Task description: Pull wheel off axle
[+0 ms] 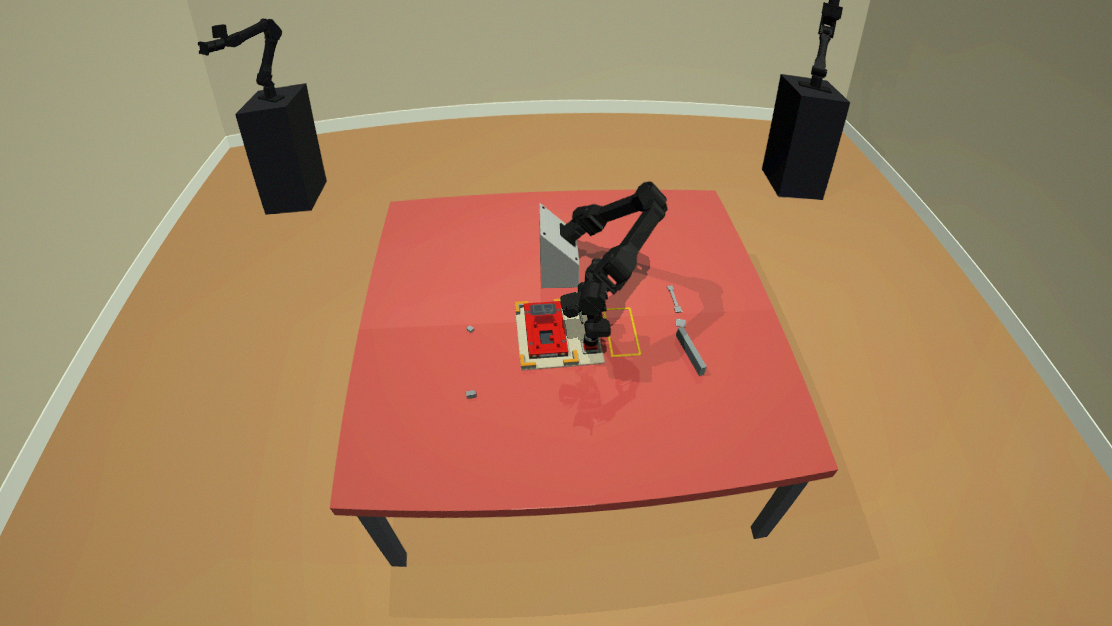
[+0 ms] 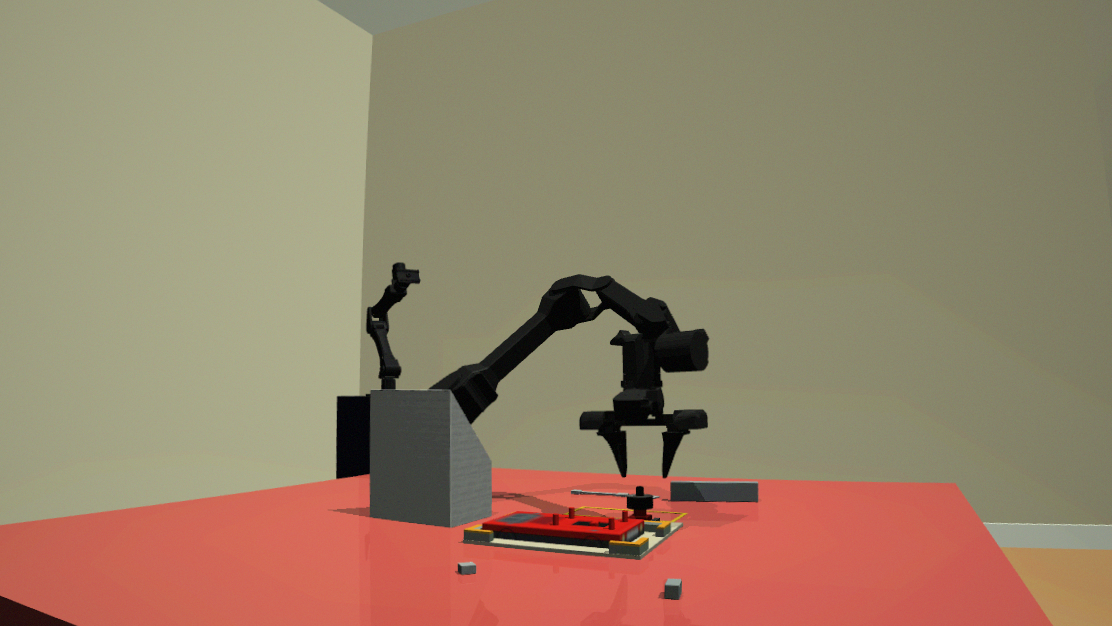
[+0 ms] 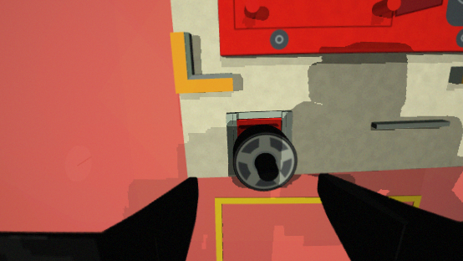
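While the claw hangs partly open and empty directly above it, the wheel sits on its upright axle below, probably a light, rigid, smooth-rimmed disc best pinched across the outer rim, the yellow-marked area just beside.

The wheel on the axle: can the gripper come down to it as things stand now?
Probably yes. The gripper hangs open just above the wheel, nothing between them, though its fingers sit slightly toward the marked area.
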You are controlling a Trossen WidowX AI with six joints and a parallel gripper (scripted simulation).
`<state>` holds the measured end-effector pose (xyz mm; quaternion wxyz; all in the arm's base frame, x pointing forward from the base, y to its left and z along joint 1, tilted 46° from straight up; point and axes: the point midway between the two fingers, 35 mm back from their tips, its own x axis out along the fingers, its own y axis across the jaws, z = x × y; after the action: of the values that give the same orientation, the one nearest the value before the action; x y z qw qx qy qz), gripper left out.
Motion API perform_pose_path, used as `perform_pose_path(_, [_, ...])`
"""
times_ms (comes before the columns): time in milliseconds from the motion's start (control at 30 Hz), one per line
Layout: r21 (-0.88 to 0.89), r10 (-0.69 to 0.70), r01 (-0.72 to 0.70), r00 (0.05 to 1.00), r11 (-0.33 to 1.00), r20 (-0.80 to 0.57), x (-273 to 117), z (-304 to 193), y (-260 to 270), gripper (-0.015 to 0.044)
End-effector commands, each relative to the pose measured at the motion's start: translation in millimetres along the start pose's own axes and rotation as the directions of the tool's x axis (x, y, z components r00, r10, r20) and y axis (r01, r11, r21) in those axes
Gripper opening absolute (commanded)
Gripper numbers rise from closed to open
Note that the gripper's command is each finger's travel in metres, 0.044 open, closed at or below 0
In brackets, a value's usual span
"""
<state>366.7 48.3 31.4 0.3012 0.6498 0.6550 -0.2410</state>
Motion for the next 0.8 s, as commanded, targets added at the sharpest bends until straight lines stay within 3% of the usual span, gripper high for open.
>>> perform_pose_path(0, [0.018, -0.017, 0.017, 1.0, 1.0, -0.012, 33.9, -0.2, -6.2, 0.03])
perform_pose_path(233, [0.018, -0.017, 0.017, 1.0, 1.0, -0.013, 38.9, -1.5, -7.3, 0.03])
perform_pose_path(367, [0.005, -0.02, 0.02, 1.0, 1.0, -0.008, 36.0, -3.2, -6.7, 0.0195])
perform_pose_path(633, [0.005, -0.02, 0.02, 1.0, 1.0, -0.008, 36.0, -3.2, -6.7, 0.0142])
perform_pose_path(767, [0.005, -0.02, 0.02, 1.0, 1.0, -0.008, 35.5, -3.1, -6.6, 0.0037])
